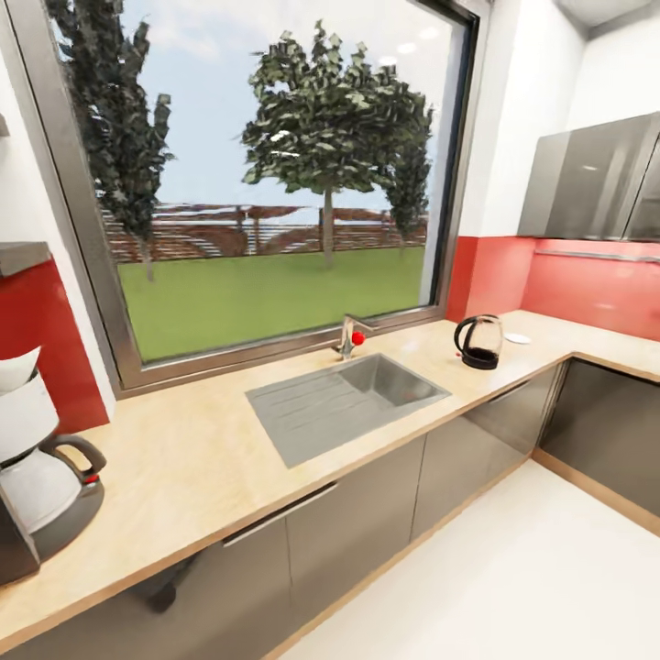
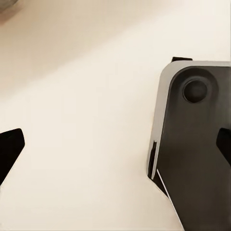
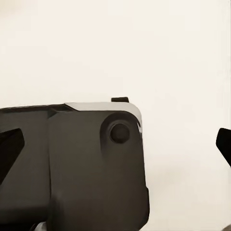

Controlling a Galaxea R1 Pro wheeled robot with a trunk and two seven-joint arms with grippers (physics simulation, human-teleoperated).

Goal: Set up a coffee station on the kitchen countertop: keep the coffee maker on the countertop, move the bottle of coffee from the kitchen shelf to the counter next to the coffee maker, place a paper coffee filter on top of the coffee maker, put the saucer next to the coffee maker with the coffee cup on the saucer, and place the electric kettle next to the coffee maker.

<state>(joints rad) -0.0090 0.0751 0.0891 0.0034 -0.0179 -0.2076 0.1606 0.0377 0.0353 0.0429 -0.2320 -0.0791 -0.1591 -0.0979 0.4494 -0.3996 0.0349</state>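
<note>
The coffee maker point(image 1: 37, 477) stands at the far left of the light-wood countertop point(image 1: 183, 467), cut off by the picture's edge, its clear carafe and black handle facing right. A white pointed paper piece point(image 1: 16, 367), which looks like the paper coffee filter, rests on its top. Far to the right, past the sink, the glass electric kettle point(image 1: 478, 341) sits on the countertop, with the flat white saucer point(image 1: 517, 338) just behind it. The bottle of coffee and the coffee cup are out of view. My left gripper point(image 2: 115, 149) and right gripper point(image 3: 115, 147) are open, empty, over pale floor and dark robot body.
A steel sink point(image 1: 344, 403) with a red-knobbed faucet point(image 1: 351, 336) lies mid-counter under a large window. A dark board point(image 1: 20, 257) juts from the left wall; I cannot tell if it is the kitchen shelf. Grey wall cabinets point(image 1: 587, 179) hang at right. White floor point(image 1: 513, 568) runs along the cabinets.
</note>
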